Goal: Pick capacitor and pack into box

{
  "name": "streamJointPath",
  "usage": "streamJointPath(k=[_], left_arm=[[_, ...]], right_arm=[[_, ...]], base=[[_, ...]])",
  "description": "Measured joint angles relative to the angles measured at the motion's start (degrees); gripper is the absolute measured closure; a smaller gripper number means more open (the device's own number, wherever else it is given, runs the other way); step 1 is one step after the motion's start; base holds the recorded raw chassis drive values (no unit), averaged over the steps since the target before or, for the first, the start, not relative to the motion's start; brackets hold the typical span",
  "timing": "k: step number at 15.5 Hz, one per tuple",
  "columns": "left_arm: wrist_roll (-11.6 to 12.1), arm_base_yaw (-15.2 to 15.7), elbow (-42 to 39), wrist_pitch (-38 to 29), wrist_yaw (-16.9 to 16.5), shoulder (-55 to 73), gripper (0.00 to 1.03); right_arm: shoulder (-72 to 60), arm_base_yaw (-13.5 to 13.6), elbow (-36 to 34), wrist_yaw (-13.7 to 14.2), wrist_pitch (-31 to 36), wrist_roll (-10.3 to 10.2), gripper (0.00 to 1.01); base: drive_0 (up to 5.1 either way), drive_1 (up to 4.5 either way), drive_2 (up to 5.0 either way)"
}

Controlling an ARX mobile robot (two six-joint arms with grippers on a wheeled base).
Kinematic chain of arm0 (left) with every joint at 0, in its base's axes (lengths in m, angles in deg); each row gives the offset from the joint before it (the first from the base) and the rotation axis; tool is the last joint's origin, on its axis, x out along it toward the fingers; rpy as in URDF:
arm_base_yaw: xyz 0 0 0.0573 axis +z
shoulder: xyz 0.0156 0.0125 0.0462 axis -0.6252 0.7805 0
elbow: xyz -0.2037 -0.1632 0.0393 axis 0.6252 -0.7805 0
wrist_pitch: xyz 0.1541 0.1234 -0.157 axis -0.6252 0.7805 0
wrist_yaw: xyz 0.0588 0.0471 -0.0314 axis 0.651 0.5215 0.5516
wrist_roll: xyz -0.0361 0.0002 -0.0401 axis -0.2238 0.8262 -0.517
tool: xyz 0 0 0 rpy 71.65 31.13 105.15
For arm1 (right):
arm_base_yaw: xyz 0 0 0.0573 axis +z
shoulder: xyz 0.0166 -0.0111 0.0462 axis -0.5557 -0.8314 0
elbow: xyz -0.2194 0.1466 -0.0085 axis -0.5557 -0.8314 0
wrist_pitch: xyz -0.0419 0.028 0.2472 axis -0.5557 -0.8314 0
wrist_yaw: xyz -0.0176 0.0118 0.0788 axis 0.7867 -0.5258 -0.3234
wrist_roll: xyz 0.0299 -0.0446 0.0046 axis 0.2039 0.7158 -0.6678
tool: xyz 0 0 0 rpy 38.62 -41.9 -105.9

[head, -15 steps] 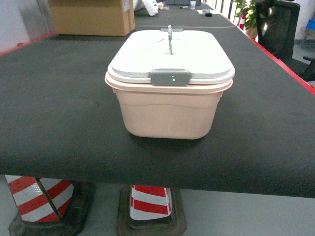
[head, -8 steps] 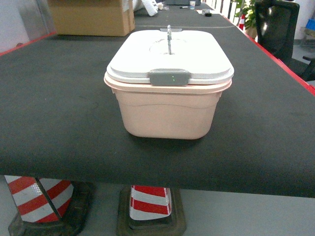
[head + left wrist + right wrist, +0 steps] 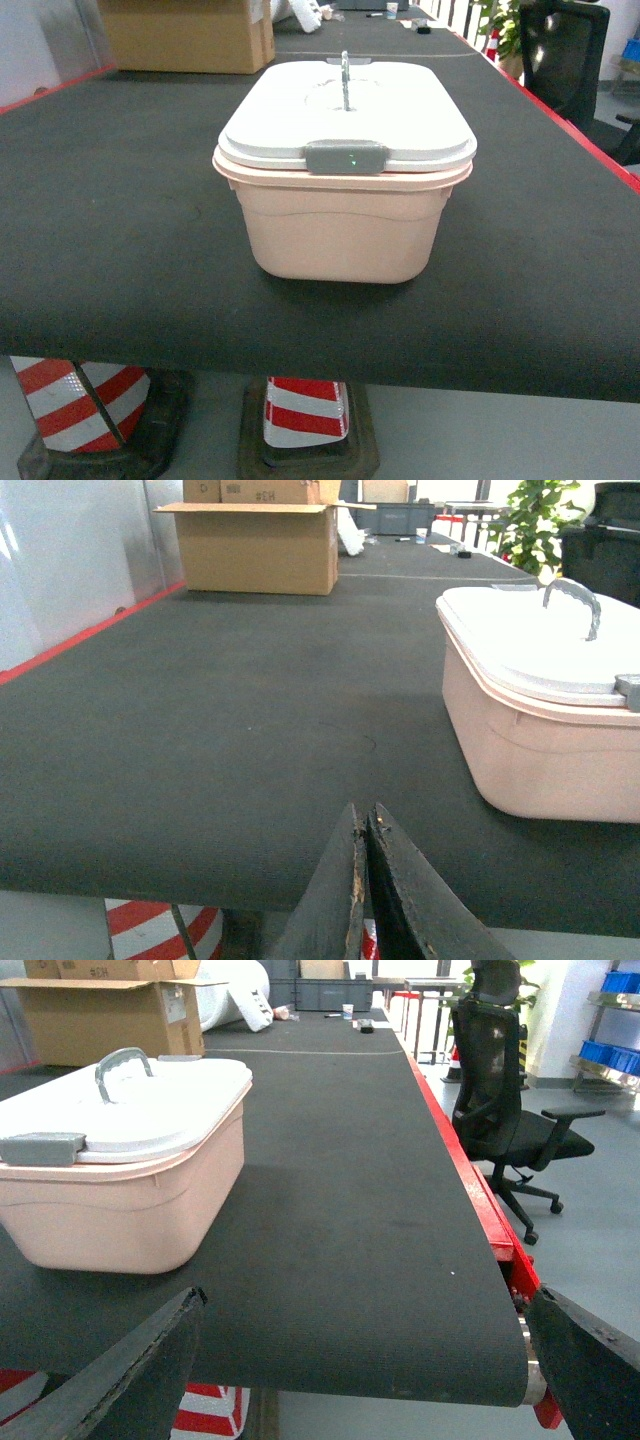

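A: The left gripper (image 3: 365,880) shows at the bottom of its wrist view, its two dark fingers pressed together with nothing between them, low at the near edge of the dark felt-covered worktop (image 3: 230,730). It is well apart from anything it might pick.

B: What lies ahead of it?

A: On the far left, a brown cardboard carton (image 3: 258,548) at the back of the worktop. Moving right, the pale salmon-pink plastic box (image 3: 343,225) sits in the middle, its white lid (image 3: 345,110) on, the grey latch (image 3: 346,156) facing the robot and a grey arched handle (image 3: 345,80) on top.

B: And the right side?

A: The right gripper (image 3: 360,1380) has its fingers spread wide, one at each lower corner of its wrist view, empty, with the box off to its left. Beyond the worktop's red edge stands a black office chair (image 3: 510,1120).

B: Where is the capacitor?

A: It appears in none of the three views, so its place cannot be told. The box looks closed, so the lid probably has to come off before packing.

B: How would the capacitor handle?

A: Judging from the task alone, a capacitor is light, hard and rather slippery, with thin legs that bend easily. A gentle pinch across the body, not the legs, seems the safest hold.
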Motion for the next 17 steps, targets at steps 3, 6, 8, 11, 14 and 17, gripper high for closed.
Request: streamJointPath(k=[3, 6, 8, 11, 14, 17], left_arm=[[0.0, 0.0, 0.0, 8.0, 0.0, -8.3, 1.01], [0.0, 0.0, 0.0, 12.0, 0.0, -12.2, 1.01], [0.0, 0.0, 0.0, 14.3, 0.0, -14.6, 1.01], [0.0, 0.0, 0.0, 26.2, 0.0, -23.2, 1.01], [0.0, 0.0, 0.0, 26.1, 0.0, -25.2, 1.01], [-0.1, 0.0, 0.0, 25.8, 0.0, -25.2, 0.76]], right_arm=[[0.0, 0.0, 0.0, 0.0, 0.0, 0.0, 0.03], [0.0, 0.0, 0.0, 0.0, 0.0, 0.0, 0.03], [0.0, 0.0, 0.0, 0.0, 0.0, 0.0, 0.03], [0.0, 0.0, 0.0, 0.0, 0.0, 0.0, 0.03], [0.0, 0.0, 0.0, 0.0, 0.0, 0.0, 0.03], [0.0, 0.0, 0.0, 0.0, 0.0, 0.0, 0.03]], base=[[0.0, 0.0, 0.0], [0.0, 0.0, 0.0], [0.0, 0.0, 0.0], [0.0, 0.0, 0.0], [0.0, 0.0, 0.0], [0.0, 0.0, 0.0]])
